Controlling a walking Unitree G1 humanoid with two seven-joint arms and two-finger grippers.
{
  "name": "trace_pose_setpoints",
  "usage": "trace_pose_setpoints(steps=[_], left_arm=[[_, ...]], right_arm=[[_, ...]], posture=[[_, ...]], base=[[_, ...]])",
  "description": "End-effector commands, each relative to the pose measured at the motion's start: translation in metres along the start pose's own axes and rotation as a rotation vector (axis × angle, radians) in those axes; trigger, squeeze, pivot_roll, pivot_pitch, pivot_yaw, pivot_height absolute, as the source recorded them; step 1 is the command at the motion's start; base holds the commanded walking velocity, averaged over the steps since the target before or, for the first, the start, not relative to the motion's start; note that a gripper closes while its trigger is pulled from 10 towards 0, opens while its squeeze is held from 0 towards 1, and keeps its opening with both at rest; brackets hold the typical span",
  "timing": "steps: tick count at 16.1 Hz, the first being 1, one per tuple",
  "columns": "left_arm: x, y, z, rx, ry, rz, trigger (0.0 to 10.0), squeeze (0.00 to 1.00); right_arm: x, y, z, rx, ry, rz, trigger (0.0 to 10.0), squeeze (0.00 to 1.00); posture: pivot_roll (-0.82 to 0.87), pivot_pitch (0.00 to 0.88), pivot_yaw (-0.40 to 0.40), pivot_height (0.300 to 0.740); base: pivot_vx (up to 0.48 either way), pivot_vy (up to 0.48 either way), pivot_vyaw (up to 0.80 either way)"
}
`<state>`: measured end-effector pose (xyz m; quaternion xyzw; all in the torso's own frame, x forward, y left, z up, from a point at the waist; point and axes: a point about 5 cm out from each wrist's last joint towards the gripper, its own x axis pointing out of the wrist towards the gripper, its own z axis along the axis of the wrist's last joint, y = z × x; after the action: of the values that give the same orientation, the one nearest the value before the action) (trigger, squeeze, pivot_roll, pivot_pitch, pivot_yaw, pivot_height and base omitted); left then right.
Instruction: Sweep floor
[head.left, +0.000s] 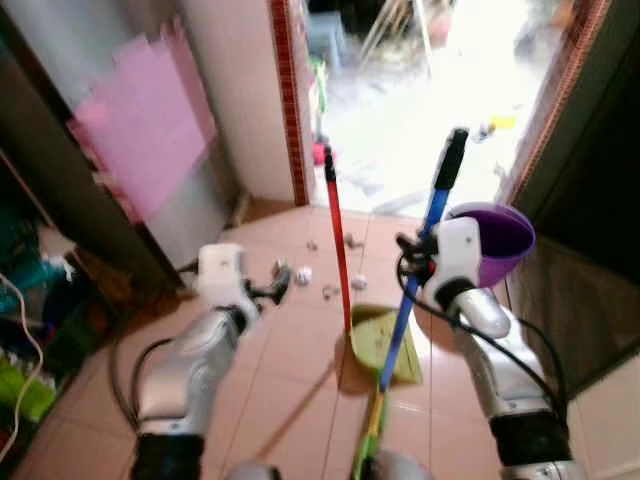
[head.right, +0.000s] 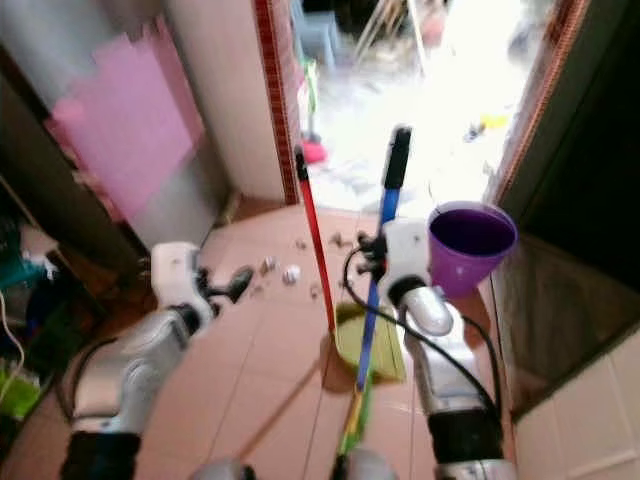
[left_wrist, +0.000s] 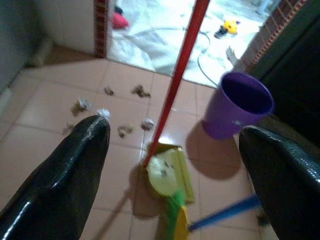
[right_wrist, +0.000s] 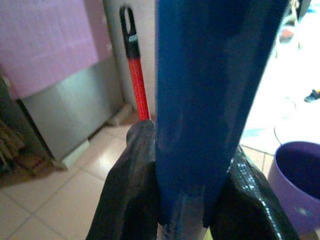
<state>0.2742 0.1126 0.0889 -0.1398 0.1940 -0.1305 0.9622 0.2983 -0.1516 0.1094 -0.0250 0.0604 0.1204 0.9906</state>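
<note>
The right gripper (head.left: 408, 250) was clamped tight on the broom (head.left: 420, 255), its black fingers (right_wrist: 131, 200) pressed against both sides of the blue handle w/ no gap. The broom had a blue shaft w/ a black grip at the top, leaning toward 1 o'clock, and a green and yellow head down on the tiles at approx 6 o'clock from the gripper. The dustpan (head.left: 385, 345) was yellow-green, flat on the pink tile floor (head.left: 290, 400), touching the broom head, w/ a red handle (head.left: 338, 245) standing up nearly straight and slightly toward 11 o'clock. The left gripper (head.left: 281, 284) hung in the air at 9 o'clock of the dustpan, fingers (left_wrist: 65, 175) spread wide, holding nothing. Crumpled scraps (head.left: 303, 274) lay scattered on the tiles at 2 to 3 o'clock of the left gripper, near the doorway. A purple bucket (head.left: 497, 240) stood at 3 o'clock of the broom shaft, just beside the right wrist.
</note>
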Motion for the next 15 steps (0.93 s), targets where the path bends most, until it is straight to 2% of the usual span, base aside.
trace_pose_setpoints(steps=[1, 6, 8, 9, 11, 14, 15], left_arm=[[-0.0017, 0.0089, 0.0011, 0.006, 0.006, 0.033, 10.0, 0.0], [-0.0008, 0.0084, 0.0008, -0.014, -0.003, 0.028, 10.0, 0.0], [-0.001, 0.0073, 0.0036, 0.027, -0.019, -0.001, 10.0, 0.0], [-0.003, 0.0058, 0.0048, 0.002, -0.027, -0.033, 10.0, 0.0], [-0.0031, 0.0085, 0.0045, 0.025, -0.023, -0.007, 10.0, 0.0], [-0.0038, 0.0052, 0.002, -0.009, -0.017, -0.05, 10.0, 0.0], [-0.0029, 0.0055, 0.0007, 0.003, -0.007, -0.03, 10.0, 0.0]], right_arm=[[0.0037, 0.0045, 0.0131, -0.007, -0.05, 0.017, 10.0, 0.0], [0.0028, 0.0034, 0.0121, -0.001, -0.051, 0.007, 10.0, 0.0], [0.002, 0.0036, 0.0114, -0.001, -0.054, 0.008, 10.0, 0.0], [0.002, 0.0041, 0.0115, 0.0, -0.054, 0.009, 10.0, 0.0], [0.0021, 0.0044, 0.0116, 0.001, -0.056, 0.009, 10.0, 0.0], [0.0018, 0.0038, 0.0117, -0.007, -0.054, 0.004, 10.0, 0.0], [0.0015, 0.0028, 0.0116, -0.006, -0.055, 0.0, 10.0, 0.0]], posture=[[-0.12, 0.0, 0.06, 0.74], [-0.12, 0.0, 0.068, 0.74], [-0.12, 0.0, 0.069, 0.74], [-0.12, 0.0, 0.07, 0.74], [-0.12, 0.0, 0.07, 0.74], [-0.12, 0.0, 0.071, 0.74], [-0.12, 0.0, 0.07, 0.74]], base=[[0.0, 0.0, 0.0], [0.0, 0.0, -0.43], [0.0, 0.0, 0.0], [0.247, 0.281, 0.0], [0.272, 0.291, 0.0], [0.285, 0.287, 0.0], [0.0, 0.0, -0.8]])
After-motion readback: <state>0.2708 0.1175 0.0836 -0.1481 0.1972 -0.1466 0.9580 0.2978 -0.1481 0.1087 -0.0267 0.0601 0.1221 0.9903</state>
